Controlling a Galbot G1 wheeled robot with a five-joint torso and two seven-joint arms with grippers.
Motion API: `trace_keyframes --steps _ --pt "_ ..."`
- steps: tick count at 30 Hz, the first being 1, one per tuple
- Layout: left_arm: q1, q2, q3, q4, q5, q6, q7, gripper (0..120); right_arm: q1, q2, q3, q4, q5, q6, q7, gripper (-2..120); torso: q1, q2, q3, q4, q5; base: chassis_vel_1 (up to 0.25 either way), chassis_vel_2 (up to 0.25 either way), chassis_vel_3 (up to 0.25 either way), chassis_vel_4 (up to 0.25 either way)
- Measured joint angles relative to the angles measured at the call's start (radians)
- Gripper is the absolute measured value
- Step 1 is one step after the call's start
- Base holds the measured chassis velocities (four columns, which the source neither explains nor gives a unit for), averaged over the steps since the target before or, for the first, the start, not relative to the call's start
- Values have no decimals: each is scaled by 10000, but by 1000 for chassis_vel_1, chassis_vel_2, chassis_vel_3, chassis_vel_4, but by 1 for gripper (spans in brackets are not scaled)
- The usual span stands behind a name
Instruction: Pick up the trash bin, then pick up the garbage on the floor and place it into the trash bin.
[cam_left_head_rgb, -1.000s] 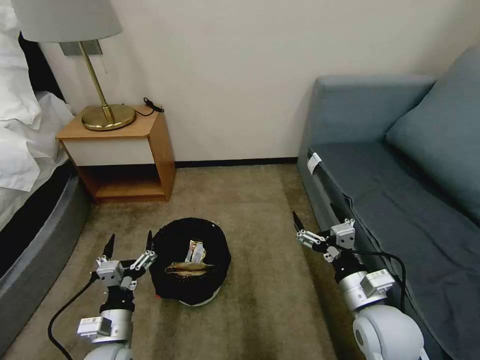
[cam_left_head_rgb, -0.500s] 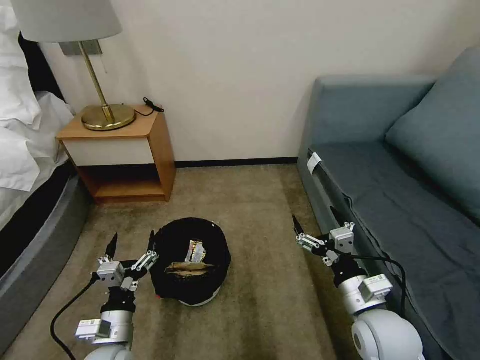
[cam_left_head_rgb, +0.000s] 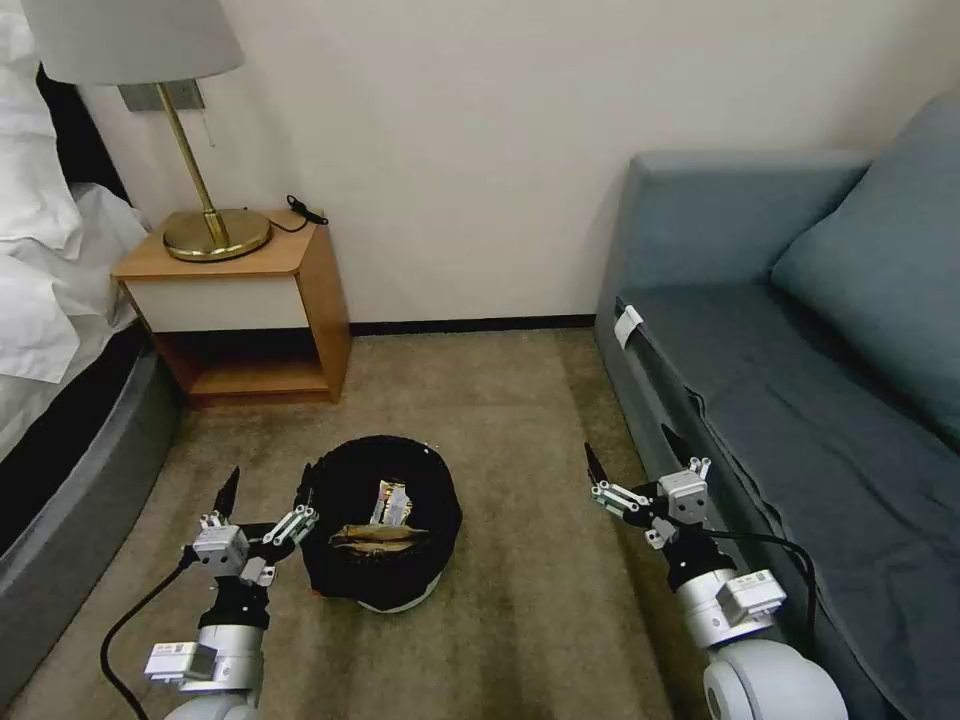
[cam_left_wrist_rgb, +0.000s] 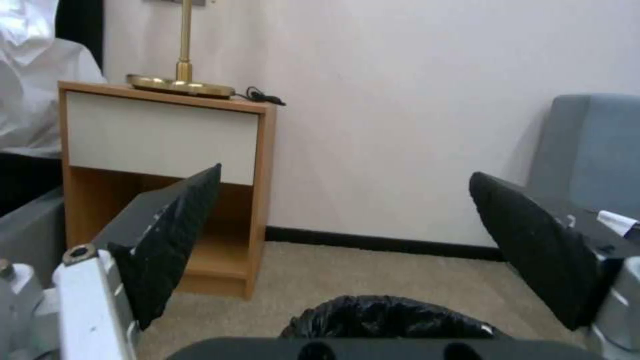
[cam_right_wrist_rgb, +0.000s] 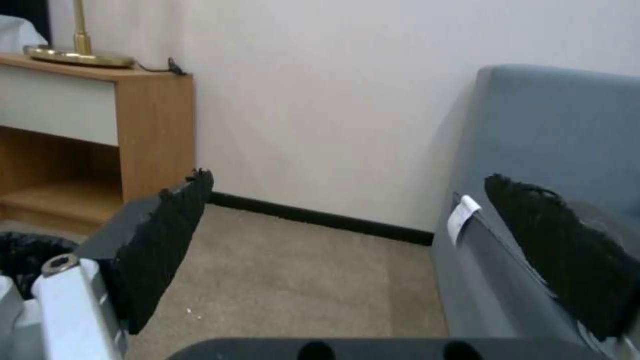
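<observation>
Down on the carpet (cam_left_head_rgb: 520, 420) between the bed and the sofa, the trash bin (cam_left_head_rgb: 382, 520) sits low and left of centre in my head view, roughly at 6 o'clock from the nightstand (cam_left_head_rgb: 240, 310). As far as I can judge, the job looks mostly wrapped up: there's garbage (cam_left_head_rgb: 385, 533) already lying inside the bin, a long gold-brown wrapper across the middle and another lighter wrapper piece just behind it at 12 o'clock. I can't spot any loose litter on the visible floor, though I only see the patch in front of me, so I wouldn't swear the room is clean.

My left gripper (cam_left_head_rgb: 266, 492) hovers just beside the bin at its 9 o'clock, jaws spread wide and holding nothing. The inner fingertip looks very close to the bag, but I can't tell if it's touching. My right gripper (cam_left_head_rgb: 629, 468) hangs well apart from the bin at about 3 o'clock, up against the sofa (cam_left_head_rgb: 800, 400) front, also spread wide and empty.

The bin itself is a short round thing lined with a crinkly black bag that spills over the rim, with a bit of white base peeking out at the bottom. It stands upright on the floor, not lifted.
</observation>
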Motion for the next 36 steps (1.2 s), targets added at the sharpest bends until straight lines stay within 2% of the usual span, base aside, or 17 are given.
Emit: trace_keyframes --steps 36 --pt "-5 -5 -3 1 10 21 -8 100 14 -11 -9 5 24 -12 3 100 0 0 0 0 0 0 0 0 0"
